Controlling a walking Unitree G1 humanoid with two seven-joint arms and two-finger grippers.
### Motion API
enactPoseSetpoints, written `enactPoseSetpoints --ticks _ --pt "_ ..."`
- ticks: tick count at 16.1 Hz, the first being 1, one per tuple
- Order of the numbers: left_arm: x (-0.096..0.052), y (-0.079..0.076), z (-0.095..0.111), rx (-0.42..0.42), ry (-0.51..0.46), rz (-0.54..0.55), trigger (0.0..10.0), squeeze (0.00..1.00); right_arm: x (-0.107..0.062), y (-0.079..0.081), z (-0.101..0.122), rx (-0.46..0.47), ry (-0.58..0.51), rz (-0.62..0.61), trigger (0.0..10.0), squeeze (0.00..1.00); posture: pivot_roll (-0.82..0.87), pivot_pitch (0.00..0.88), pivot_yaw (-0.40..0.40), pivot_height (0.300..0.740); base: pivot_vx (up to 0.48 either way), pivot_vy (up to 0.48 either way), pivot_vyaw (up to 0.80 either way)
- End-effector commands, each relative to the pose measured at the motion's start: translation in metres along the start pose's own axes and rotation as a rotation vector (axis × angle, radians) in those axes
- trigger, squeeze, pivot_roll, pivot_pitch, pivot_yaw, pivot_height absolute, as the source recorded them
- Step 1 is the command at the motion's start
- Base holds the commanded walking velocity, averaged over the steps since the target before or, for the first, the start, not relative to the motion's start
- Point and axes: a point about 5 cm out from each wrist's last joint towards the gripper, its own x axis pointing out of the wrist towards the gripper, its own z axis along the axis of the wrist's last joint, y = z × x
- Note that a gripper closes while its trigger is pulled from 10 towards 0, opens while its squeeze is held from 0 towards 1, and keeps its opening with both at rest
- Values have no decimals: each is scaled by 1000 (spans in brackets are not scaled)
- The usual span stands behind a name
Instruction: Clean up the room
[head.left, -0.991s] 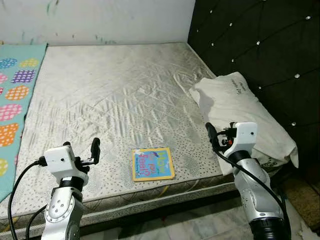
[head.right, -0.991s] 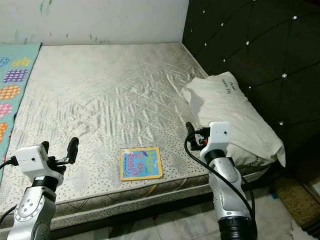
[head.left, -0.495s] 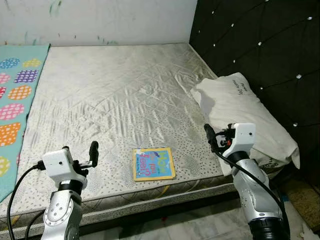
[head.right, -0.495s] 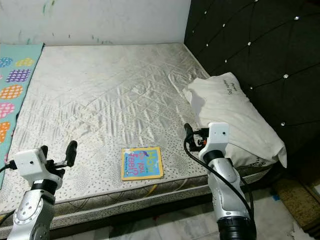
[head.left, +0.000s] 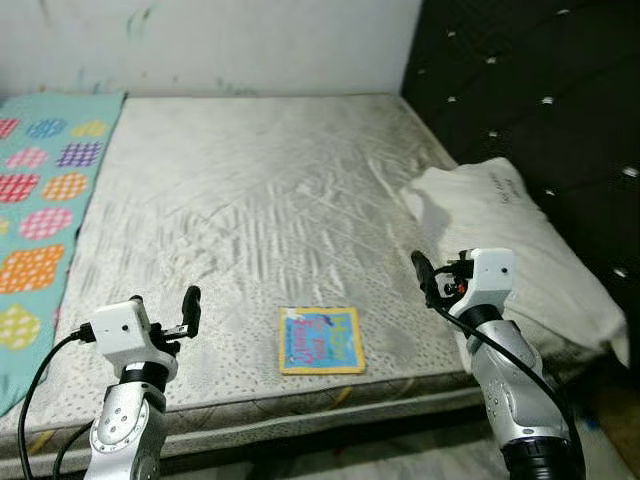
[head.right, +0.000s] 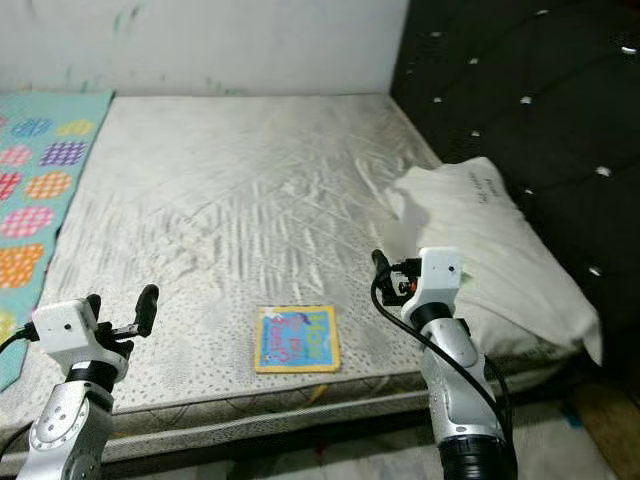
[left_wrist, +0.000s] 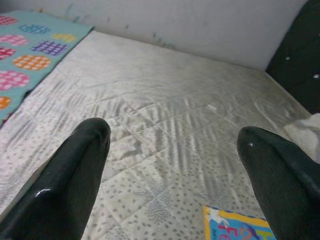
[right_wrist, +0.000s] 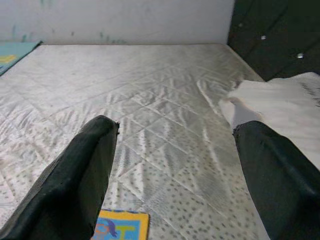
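Note:
A small colourful children's book (head.left: 321, 340) lies flat on the bare quilted mattress (head.left: 250, 190), close to its front edge. A white pillow (head.left: 510, 235) rests at the right side, against the black headboard. My left gripper (head.left: 163, 305) hovers open over the front left of the mattress, left of the book, holding nothing. My right gripper (head.left: 440, 268) is open and empty over the front right, between the book and the pillow. In the left wrist view, a corner of the book (left_wrist: 235, 227) shows between the wide-apart fingers (left_wrist: 85, 165).
A teal blanket with coloured dotted circles (head.left: 45, 200) lies along the mattress's left side. A black tufted headboard (head.left: 530, 90) rises on the right and a pale wall (head.left: 220, 45) stands at the back. The mattress's front edge (head.left: 300, 410) is just below my grippers.
The whole picture has shifted slightly right and turned blurry, so the camera has moved. Both arms keep their pose, and the book and pillow lie as before.

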Motion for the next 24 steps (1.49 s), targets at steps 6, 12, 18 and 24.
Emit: enactPoseSetpoints --ticks 6,12,18,24 --pt "2 -1 4 4 -5 -16 10000 0 0 -4 2 3 0 -22 10000 0 -67 54 -40 740 233 0 0" --pt "3 -1 4 9 -4 -15 10000 0 0 -5 2 2 -2 -26 10000 0 -68 51 -40 740 327 0 0" --pt "3 0 4 -13 -8 -7 10000 0 1 -4 3 -23 -11 -20 10000 0 -67 52 -39 740 95 0 0" --pt "2 9 6 -26 -4 85 10000 0 3 4 4 -23 -14 13 10000 0 -62 66 -43 740 0 0 0"
